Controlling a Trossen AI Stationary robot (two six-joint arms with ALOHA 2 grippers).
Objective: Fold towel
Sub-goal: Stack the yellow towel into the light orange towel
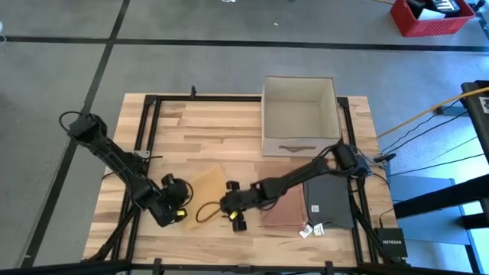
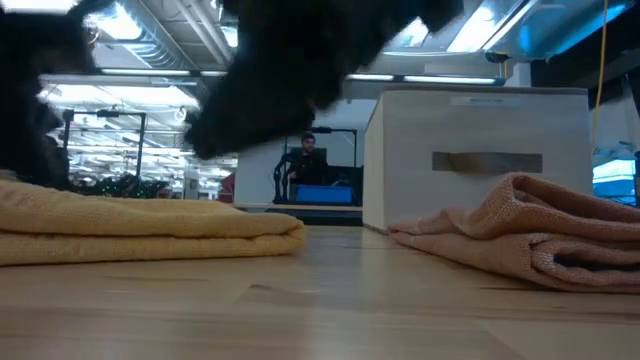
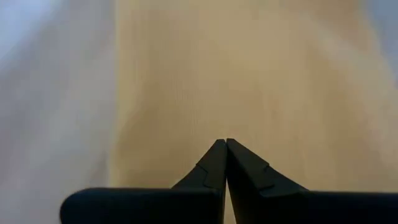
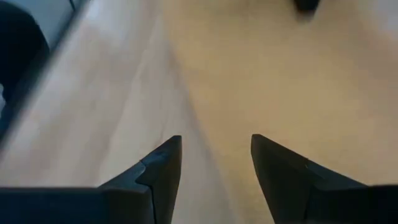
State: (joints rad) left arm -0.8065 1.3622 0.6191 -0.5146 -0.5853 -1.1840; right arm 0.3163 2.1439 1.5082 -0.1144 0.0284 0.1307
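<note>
**Yellow towel between two grippers, fold at risk**

Wooden table (image 1: 229,130) is carrying the yellow towel (image 1: 205,186) near its front edge, and I am watching the left gripper (image 3: 225,149) sitting over it with fingers pressed together. The right gripper (image 4: 216,155) is hovering spread at the towel's other side. I am worrying the cloth slips or bunches if only one side grips.

The table (image 1: 229,122) is pale wood planks, smooth with a slight sheen. The yellow towel (image 2: 140,225) is soft woven cloth, matt, as is the coarser tan towel (image 2: 520,225). The box (image 1: 299,114) looks like matt white fabric or card. Both grippers' fingers (image 4: 161,168) are matt black plastic.
</note>
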